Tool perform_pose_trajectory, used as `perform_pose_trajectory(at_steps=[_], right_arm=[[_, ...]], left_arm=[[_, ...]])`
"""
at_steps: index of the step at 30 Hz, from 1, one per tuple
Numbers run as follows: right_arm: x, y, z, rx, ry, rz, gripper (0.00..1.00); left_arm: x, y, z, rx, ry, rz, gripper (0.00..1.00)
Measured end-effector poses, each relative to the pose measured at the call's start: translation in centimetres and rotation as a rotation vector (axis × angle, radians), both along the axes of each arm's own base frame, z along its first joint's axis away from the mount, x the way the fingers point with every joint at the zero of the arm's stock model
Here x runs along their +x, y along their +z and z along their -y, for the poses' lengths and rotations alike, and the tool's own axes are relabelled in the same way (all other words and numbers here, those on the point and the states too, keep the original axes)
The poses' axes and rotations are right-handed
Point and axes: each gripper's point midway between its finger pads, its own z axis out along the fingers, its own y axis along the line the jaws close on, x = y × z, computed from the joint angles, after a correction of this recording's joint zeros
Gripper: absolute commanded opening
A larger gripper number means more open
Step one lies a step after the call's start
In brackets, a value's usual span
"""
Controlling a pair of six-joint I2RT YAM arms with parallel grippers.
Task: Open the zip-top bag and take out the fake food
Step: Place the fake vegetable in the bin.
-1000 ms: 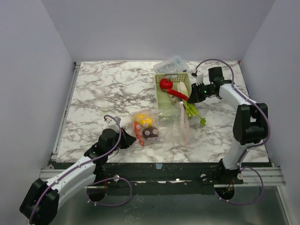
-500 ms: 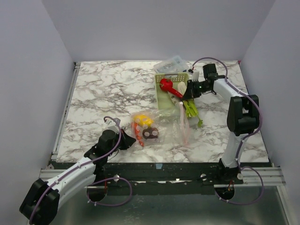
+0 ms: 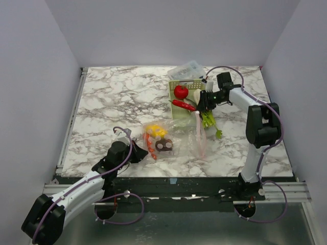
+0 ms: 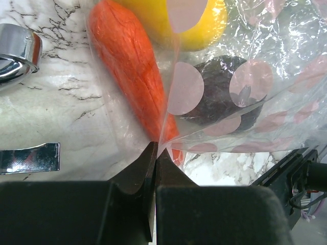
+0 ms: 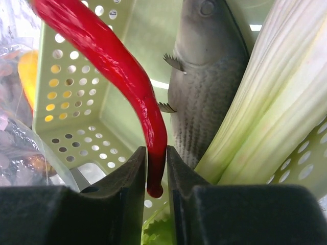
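Red chili [image 5: 117, 66] is being nipped by the right gripper [image 5: 156, 153]; the left gripper [image 4: 156, 149] is clamping the zip-top bag [image 4: 278, 102].

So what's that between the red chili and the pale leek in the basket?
A grey toy fish lies between the red chili and the leek, inside the green basket. The right wrist view shows it plainly.

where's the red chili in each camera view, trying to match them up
Top external: the red chili lies right of centre, slanting across the near part of the pale green basket.
Left wrist: not in it.
Right wrist: it runs from top left down to centre, its tip between the right end effector fingers.
Shared landmark: the basket, behind the chili in the top and right wrist views.
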Motion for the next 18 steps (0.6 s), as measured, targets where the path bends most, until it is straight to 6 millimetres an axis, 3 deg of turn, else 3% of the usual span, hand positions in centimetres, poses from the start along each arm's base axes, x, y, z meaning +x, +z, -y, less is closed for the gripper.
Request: perform_pose_trajectory(at_steps=[6, 12, 18], right_arm=[[-0.4, 0.8, 0.0, 0.005, -0.002, 0.022, 0.41], [-0.4, 2.5, 0.1, 0.006, 0.013, 0.078, 0.48], [-1.6, 5.8, 0.4, 0.01, 0.032, 0.18, 0.5]], left_arm=[[0.0, 0.1, 0.0, -0.002, -0.002, 0.001, 0.0], [0.1, 0.3, 0.1, -0.008, -0.002, 0.011, 0.0], [0.1, 0.5, 0.1, -0.012, -0.002, 0.017, 0.0]])
